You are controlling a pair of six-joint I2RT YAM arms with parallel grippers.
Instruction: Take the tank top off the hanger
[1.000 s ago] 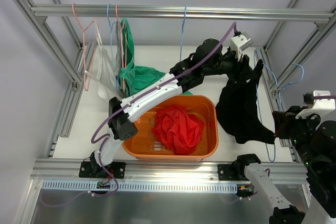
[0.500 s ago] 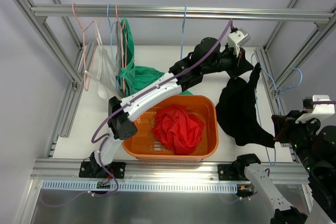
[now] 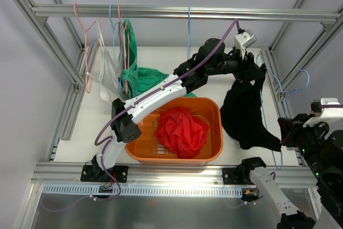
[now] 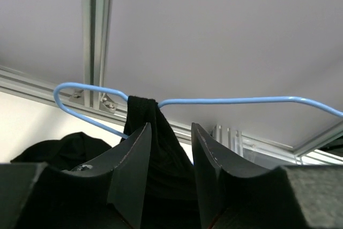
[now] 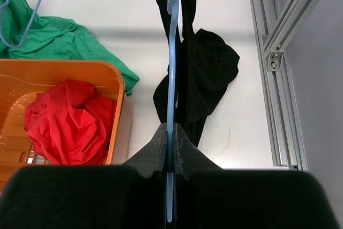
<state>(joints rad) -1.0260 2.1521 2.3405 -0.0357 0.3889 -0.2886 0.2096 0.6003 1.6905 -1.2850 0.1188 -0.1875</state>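
**Black tank top half off its blue hanger, held between two arms**

The tank top [image 3: 244,112] hung at the right side of the worktop [image 3: 88,124], just beside the orange basket [image 3: 177,159]. Its lower part drooped in loose folds, and one strap was looped over the end of the hanger [image 5: 171,52].

The left tool [image 4: 170,132] had its two dark fingers closed in on that strap just below the wire, with bunched fabric filling the narrow gap between them. The right tool [image 5: 170,128] was clamped tight on the hanger's thin blue wire, fingers pressed together around it, and held it out over the worktop.

To my eye the top was light, limp jersey, matte and a little clingy. It would sag and stretch rather than hold any shape, so pulling on the body would only lengthen it. I judged the strap to be the sensible place to take hold, close to where it crossed the wire, so that a lift up and outward could carry the loop past the curved shoulder end.

The hanger looked like springy coated wire, smooth enough for cloth to slide along. It was thin, though, and liable to twist in a grip if the fabric dragged.

The basket was rigid slotted plastic with a crumpled red cloth [image 3: 182,131] in it. A green garment [image 3: 140,76] lay heaped behind it.
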